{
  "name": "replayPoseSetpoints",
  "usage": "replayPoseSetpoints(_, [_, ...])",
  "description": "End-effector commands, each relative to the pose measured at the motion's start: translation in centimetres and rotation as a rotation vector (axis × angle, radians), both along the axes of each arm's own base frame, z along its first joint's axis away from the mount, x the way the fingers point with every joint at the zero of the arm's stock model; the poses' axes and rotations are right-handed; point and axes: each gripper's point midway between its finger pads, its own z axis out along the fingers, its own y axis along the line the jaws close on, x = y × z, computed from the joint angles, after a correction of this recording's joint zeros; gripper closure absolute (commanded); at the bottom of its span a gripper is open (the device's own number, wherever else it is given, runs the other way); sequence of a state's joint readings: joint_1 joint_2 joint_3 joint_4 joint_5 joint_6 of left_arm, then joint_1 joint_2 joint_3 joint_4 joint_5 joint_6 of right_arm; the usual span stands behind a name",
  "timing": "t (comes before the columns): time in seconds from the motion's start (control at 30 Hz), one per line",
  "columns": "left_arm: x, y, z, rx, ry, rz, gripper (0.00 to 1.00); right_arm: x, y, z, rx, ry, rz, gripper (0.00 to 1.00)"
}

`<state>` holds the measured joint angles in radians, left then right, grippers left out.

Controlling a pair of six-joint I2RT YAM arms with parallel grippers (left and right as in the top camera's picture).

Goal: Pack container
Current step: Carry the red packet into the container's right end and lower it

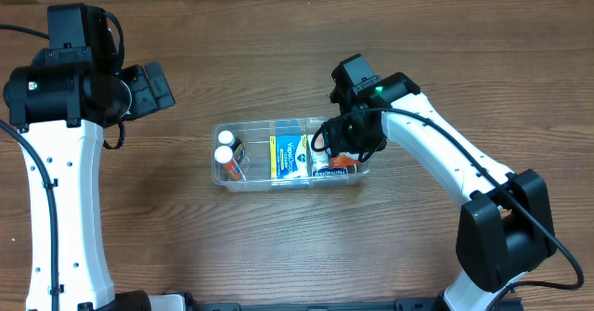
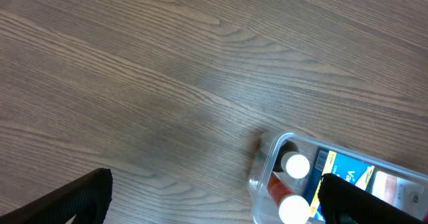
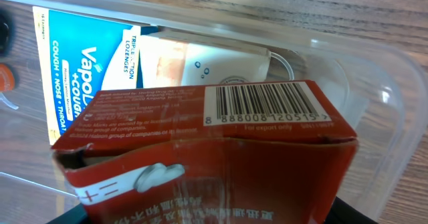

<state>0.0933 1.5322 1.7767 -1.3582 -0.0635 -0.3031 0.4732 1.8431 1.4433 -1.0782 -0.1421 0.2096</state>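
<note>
The clear container [image 1: 251,185] sits mid-table. It holds two white-capped bottles [image 1: 224,146] at its left end, a blue and yellow lozenge box [image 1: 290,156] in the middle and a white packet [image 3: 221,67]. My right gripper [image 1: 348,146] is shut on a red box [image 3: 214,150] with a barcode. It holds the box at the container's right end, just over the white packet. In the right wrist view the container's rim [image 3: 374,70] curves round the box. My left gripper [image 1: 153,86] is open and empty, up and to the left of the container.
The left wrist view shows bare wood table, the container's left corner [image 2: 264,164] and the bottle caps [image 2: 295,165] at lower right. My left gripper's fingers [image 2: 214,207] are spread wide at the bottom edge. Both arm bases stand at the front.
</note>
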Motion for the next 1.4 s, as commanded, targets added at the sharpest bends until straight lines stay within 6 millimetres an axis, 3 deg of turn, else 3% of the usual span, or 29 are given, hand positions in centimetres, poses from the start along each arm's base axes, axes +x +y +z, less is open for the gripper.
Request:
replayPoseSetpoints(0.0, [0.3, 0.1, 0.5, 0.006, -0.014, -0.015, 0.0, -0.2, 0.3, 0.0, 0.01, 0.001, 0.008, 0.26])
replayPoseSetpoints(0.17, [0.3, 0.1, 0.5, 0.006, -0.014, -0.015, 0.0, -0.2, 0.3, 0.0, 0.01, 0.001, 0.008, 0.15])
replayPoseSetpoints(0.5, [0.3, 0.1, 0.5, 0.006, -0.013, -0.014, 0.0, 0.3, 0.4, 0.1, 0.01, -0.02, 0.006, 0.21])
replayPoseSetpoints(0.57, [0.3, 0.1, 0.5, 0.006, -0.013, -0.015, 0.0, 0.4, 0.2, 0.1, -0.002, -0.029, 0.013, 0.26])
replayPoseSetpoints(0.67, [0.3, 0.1, 0.5, 0.006, -0.013, -0.015, 0.0, 0.4, 0.2, 0.1, -0.004, -0.035, 0.047, 0.48])
replayPoseSetpoints(1.03, [0.3, 0.1, 0.5, 0.005, -0.014, -0.015, 0.0, 0.1, 0.8, 0.2, 0.028, -0.023, 0.075, 0.85])
replayPoseSetpoints(1.2, [0.3, 0.1, 0.5, 0.005, -0.014, -0.015, 0.0, -0.4, 1.2, 0.0, 0.057, -0.005, 0.1, 0.88])
replayPoseSetpoints(1.37, [0.3, 0.1, 0.5, 0.005, -0.013, -0.015, 0.0, -1.8, 0.5, -2.2, 0.034, 0.045, 0.1, 0.89])
